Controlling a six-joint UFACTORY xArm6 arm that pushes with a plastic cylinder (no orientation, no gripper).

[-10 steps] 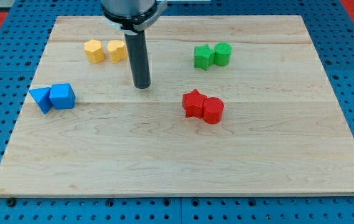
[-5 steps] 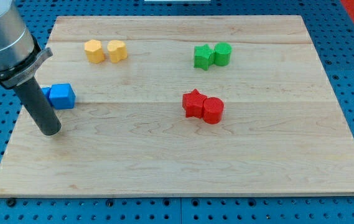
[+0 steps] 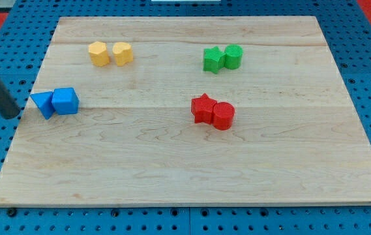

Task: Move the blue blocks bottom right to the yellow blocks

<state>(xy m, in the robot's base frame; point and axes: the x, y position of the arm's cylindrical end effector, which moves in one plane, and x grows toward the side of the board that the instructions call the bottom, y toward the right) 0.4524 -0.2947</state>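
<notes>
A blue triangular block (image 3: 43,104) and a blue cube (image 3: 64,100) sit touching near the board's left edge. Two yellow blocks, one (image 3: 98,53) and another (image 3: 122,52), sit side by side at the upper left. My tip (image 3: 11,115) is just off the board's left edge, a short way left of the blue triangular block and not touching it. The rod slants up out of the view's left side.
A green star (image 3: 212,59) and a green cylinder (image 3: 233,56) sit at the upper right. A red star (image 3: 203,108) and a red cylinder (image 3: 223,116) sit right of centre. The wooden board (image 3: 185,176) lies on a blue pegboard.
My tip swept from near the yellow blocks down and left, passed below the blue blocks, and now sits off the board's left edge. No block has moved.
</notes>
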